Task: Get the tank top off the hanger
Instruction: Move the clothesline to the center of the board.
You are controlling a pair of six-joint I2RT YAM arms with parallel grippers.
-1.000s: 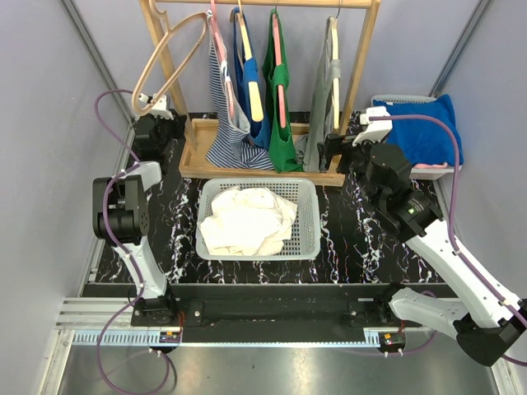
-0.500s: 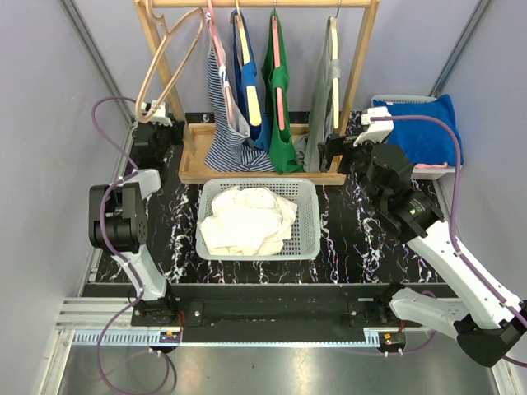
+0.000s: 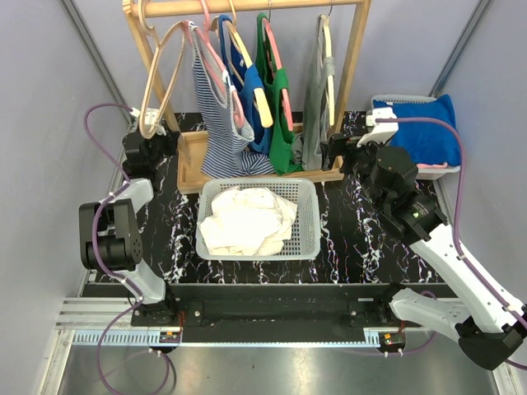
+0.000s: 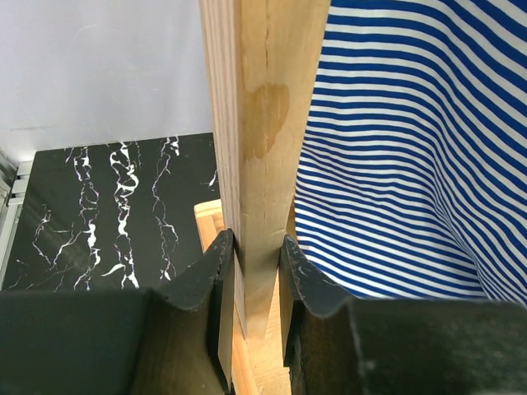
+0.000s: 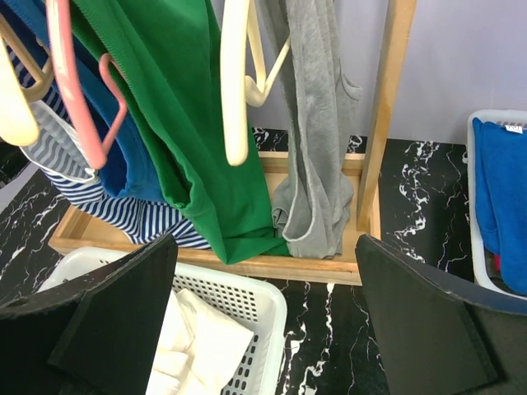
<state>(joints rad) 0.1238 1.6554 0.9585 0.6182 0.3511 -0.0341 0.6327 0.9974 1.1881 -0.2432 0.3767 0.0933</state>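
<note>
Grey tank top [image 3: 315, 115] hangs on its cream hanger [image 3: 326, 41] at the right end of the pale wooden clothes rack [image 3: 356, 66], not yet off. Our right gripper [image 5: 263, 247] faces that end, spread wide and empty; our left gripper [image 4: 254, 247] clamps a pale wooden upright [image 4: 262, 123] at the rack's left end. We judge this the approach: next, the right arm must pinch grey fabric and draw it off.

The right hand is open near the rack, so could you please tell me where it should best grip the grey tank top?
Probably its lower hem: the grey tank top hangs slack, with bunched cloth just above the rack's base, facing the open right hand. Come in straight from the front.
</note>
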